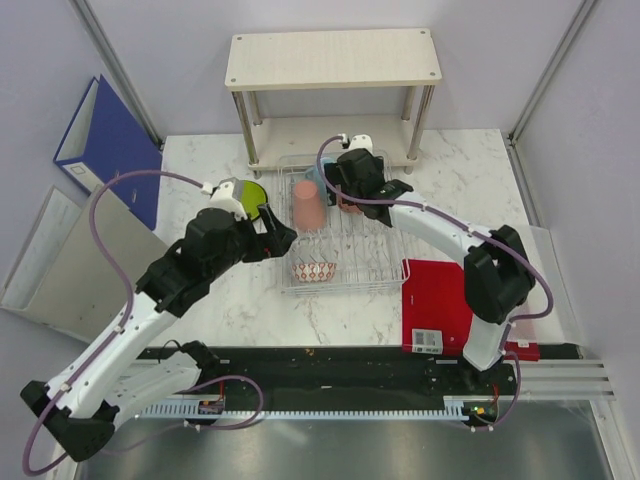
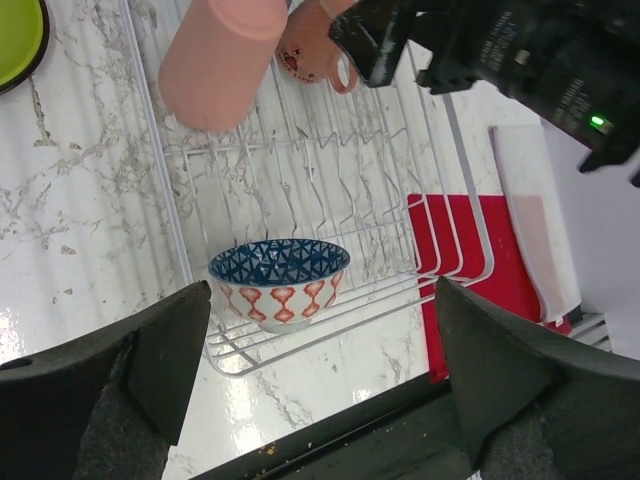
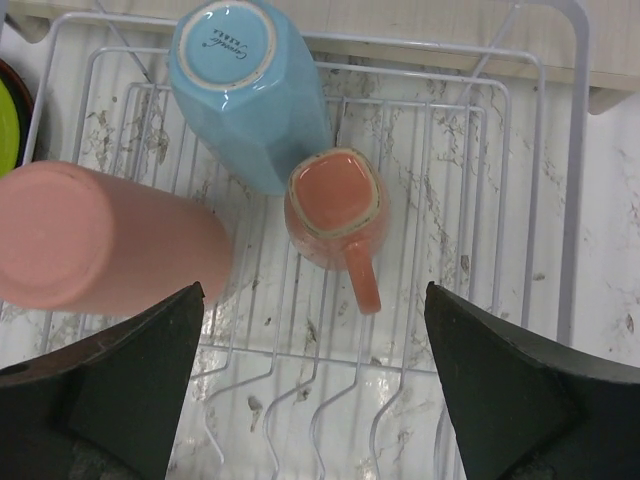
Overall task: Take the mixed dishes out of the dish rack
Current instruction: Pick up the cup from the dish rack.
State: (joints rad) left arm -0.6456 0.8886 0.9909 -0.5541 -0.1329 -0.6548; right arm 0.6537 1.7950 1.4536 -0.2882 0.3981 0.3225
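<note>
The silver wire dish rack (image 1: 375,262) holds an upturned tall pink cup (image 1: 308,205), a light blue cup (image 3: 250,90), a small terracotta mug (image 3: 335,205) and a red-white and blue patterned bowl (image 1: 314,271). The lime-green plate (image 1: 245,197) lies on the table left of the rack, with a dark rim showing under it. My right gripper (image 1: 362,195) is open and empty, hovering above the mug and the blue cup. My left gripper (image 1: 278,238) is open and empty at the rack's left side, with the bowl (image 2: 280,282) ahead of it.
A beige two-tier wooden shelf (image 1: 330,60) stands behind the rack. A red board (image 1: 437,295) lies right of the rack. A blue binder (image 1: 105,150) leans at the far left. The table's front edge has a black rail (image 1: 330,365).
</note>
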